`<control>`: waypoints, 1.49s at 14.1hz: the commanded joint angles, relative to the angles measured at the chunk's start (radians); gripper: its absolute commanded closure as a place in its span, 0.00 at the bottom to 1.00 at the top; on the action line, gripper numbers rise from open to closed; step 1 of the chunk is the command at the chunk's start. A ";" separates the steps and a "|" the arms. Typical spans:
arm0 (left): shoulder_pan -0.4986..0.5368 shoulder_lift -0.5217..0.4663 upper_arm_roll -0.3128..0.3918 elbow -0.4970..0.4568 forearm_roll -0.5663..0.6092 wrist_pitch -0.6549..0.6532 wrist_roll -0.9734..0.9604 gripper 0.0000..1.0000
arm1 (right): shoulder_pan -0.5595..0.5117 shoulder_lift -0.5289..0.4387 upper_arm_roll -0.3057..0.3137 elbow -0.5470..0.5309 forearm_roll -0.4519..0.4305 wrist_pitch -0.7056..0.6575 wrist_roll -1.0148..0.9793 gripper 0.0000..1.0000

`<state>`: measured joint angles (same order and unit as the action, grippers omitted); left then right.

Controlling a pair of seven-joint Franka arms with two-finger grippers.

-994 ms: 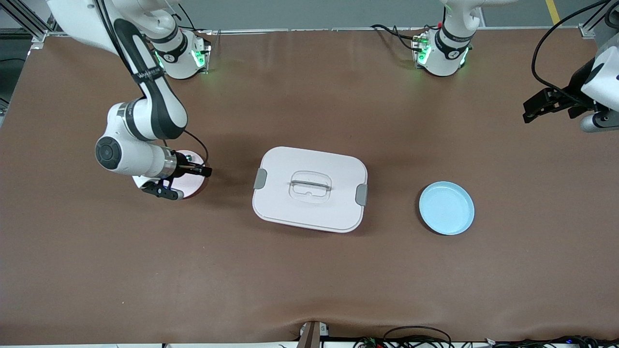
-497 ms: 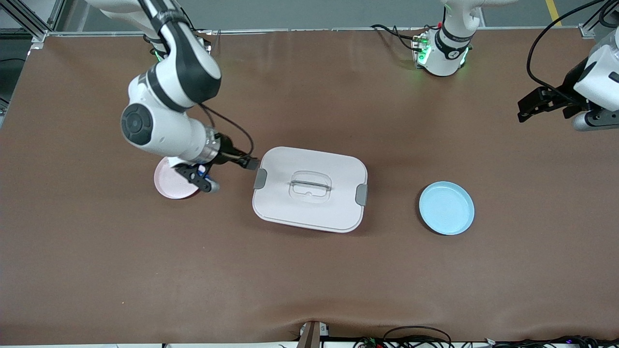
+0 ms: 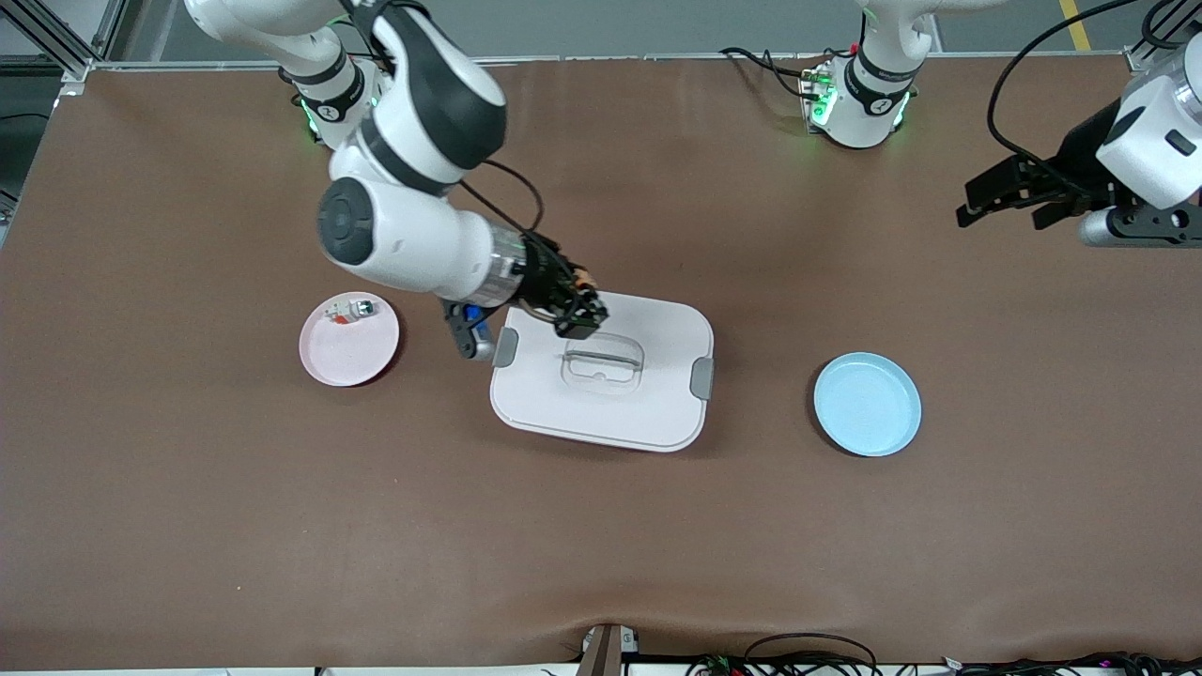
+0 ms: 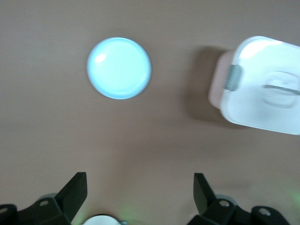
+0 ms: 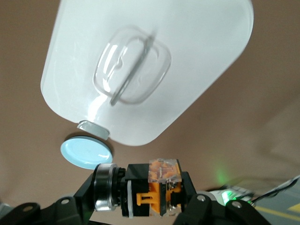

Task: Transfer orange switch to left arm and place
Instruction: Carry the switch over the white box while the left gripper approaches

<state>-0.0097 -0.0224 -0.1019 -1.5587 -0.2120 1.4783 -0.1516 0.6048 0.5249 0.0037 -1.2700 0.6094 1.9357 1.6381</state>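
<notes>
My right gripper [image 3: 575, 310] is shut on the orange switch [image 5: 150, 190], a small black and orange push-button with a round metal-rimmed cap. It holds the switch in the air over the box's [image 3: 648, 404] edge toward the right arm's end. The box is white with grey side clips and a clear recessed handle; it also shows in the right wrist view [image 5: 197, 56] and the left wrist view [image 4: 262, 89]. My left gripper [image 3: 1000, 194] is open and empty, up over the table at the left arm's end; in its wrist view [image 4: 139, 197] the fingers stand wide apart over bare table.
A pink plate [image 3: 349, 352] holding a whitish switch with a red tip [image 3: 349, 310] sits toward the right arm's end. A light blue plate [image 3: 867, 404] sits toward the left arm's end, also in the left wrist view [image 4: 119, 68] and the right wrist view [image 5: 86, 152].
My right gripper has risen from the pink plate with the orange switch and moved over the box's edge. My left gripper has shifted a little toward the table's middle.
</notes>
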 commanded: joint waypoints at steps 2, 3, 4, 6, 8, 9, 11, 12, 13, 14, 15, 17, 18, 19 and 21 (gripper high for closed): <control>-0.009 0.035 -0.033 0.011 -0.128 0.006 0.001 0.00 | 0.070 0.115 -0.007 0.218 0.021 0.092 0.305 1.00; -0.007 0.047 -0.033 0.011 -0.173 0.016 0.001 0.00 | 0.078 0.115 0.015 0.221 0.021 0.150 0.368 1.00; -0.004 0.056 -0.033 0.009 -0.219 0.026 0.001 0.00 | 0.075 0.119 0.048 0.222 0.023 0.201 0.426 1.00; -0.004 0.076 -0.033 0.009 -0.288 0.052 0.003 0.00 | 0.076 0.133 0.087 0.237 0.023 0.277 0.518 1.00; -0.010 0.087 -0.035 0.011 -0.322 0.100 -0.005 0.00 | 0.076 0.174 0.110 0.283 0.033 0.333 0.615 1.00; -0.016 0.090 -0.035 0.011 -0.339 0.117 -0.016 0.00 | 0.079 0.194 0.122 0.300 0.033 0.356 0.624 1.00; -0.041 0.091 -0.035 0.011 -0.352 0.157 -0.049 0.07 | 0.085 0.213 0.136 0.308 0.032 0.400 0.626 1.00; -0.059 0.099 -0.035 0.011 -0.348 0.174 -0.043 0.17 | 0.095 0.222 0.136 0.308 0.032 0.410 0.628 1.00; -0.067 0.107 -0.035 0.012 -0.345 0.189 -0.034 0.19 | 0.104 0.230 0.136 0.310 0.032 0.426 0.628 1.00; -0.068 0.113 -0.035 0.012 -0.346 0.210 -0.031 0.19 | 0.111 0.230 0.136 0.311 0.032 0.449 0.632 1.00; -0.082 0.119 -0.035 0.011 -0.343 0.224 -0.028 0.19 | 0.116 0.230 0.136 0.313 0.033 0.469 0.635 1.00; -0.107 0.131 -0.035 0.012 -0.330 0.261 -0.016 0.23 | 0.118 0.230 0.139 0.333 0.033 0.479 0.635 1.00; -0.108 0.133 -0.035 0.011 -0.328 0.270 0.012 0.24 | 0.116 0.230 0.141 0.336 0.033 0.473 0.637 1.00; -0.110 0.136 -0.035 0.011 -0.328 0.273 0.045 0.24 | 0.118 0.228 0.144 0.336 0.033 0.471 0.640 1.00; -0.118 0.148 -0.036 0.011 -0.329 0.301 0.067 0.24 | 0.125 0.230 0.139 0.336 0.032 0.474 0.652 1.00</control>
<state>-0.1173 0.1146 -0.1382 -1.5593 -0.5478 1.7545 -0.1112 0.7223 0.7342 0.1397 -0.9736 0.6260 2.4147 2.2674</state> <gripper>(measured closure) 0.242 0.278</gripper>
